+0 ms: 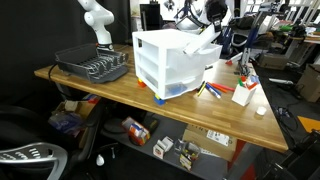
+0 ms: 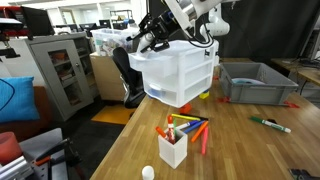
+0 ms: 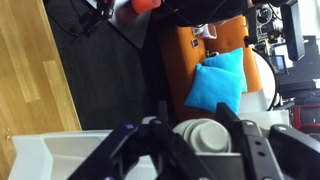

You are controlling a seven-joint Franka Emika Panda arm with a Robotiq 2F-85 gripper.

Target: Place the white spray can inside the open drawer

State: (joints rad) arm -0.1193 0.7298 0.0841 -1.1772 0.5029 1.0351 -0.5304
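Note:
The white spray can (image 3: 204,134) shows end-on between my gripper's (image 3: 196,138) two black fingers in the wrist view, and the fingers are closed against its sides. In an exterior view the can (image 1: 201,44) hangs tilted in the gripper (image 1: 207,38) over the top of the white storage unit (image 1: 165,68). The open drawer (image 2: 150,68), the uppermost one, sticks out of the unit below the gripper (image 2: 150,42). Its pale rim (image 3: 62,158) lies at the lower left of the wrist view, under the can.
A grey dish rack (image 1: 92,65) (image 2: 255,82) stands on the wooden table beside the unit. A white carton with markers standing in it, loose markers (image 1: 212,90) (image 2: 200,135) and a small white cap (image 1: 261,110) (image 2: 148,172) lie nearby.

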